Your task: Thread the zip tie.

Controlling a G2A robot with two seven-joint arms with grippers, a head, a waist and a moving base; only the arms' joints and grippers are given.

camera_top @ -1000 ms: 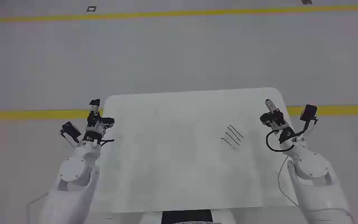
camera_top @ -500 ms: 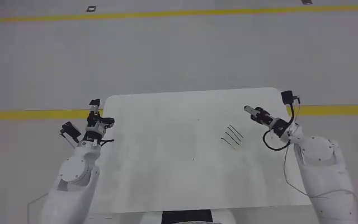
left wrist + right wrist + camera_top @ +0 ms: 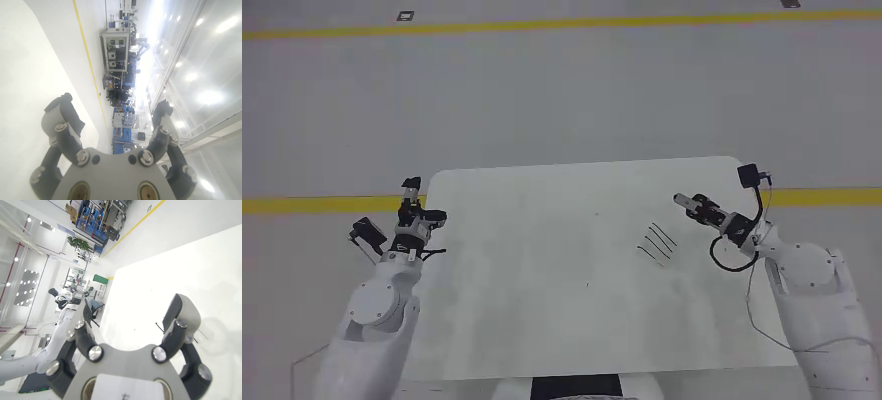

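Plain white table (image 3: 542, 250) with rounded corners and a smooth matte top, sitting on a pale grey floor with two yellow floor stripes (image 3: 542, 22) running across it. The zip ties (image 3: 657, 243) are thin, dark, straight strips lying flat and roughly parallel on the right part of the table. Looks like three, maybe four, they're too skinny to count for sure. The right gripper (image 3: 679, 199) hangs over the table near them, not touching, and its two fingers are spread wide with nothing between. From its wrist cam you get black ribbed pads (image 3: 171, 309) on silvery metal backs, with one zip tie (image 3: 158, 326) poking out from behind a finger. The left gripper (image 3: 410, 186) sits just off the table's left edge, well apart from the ties, fingers also spread and empty (image 3: 115, 102).
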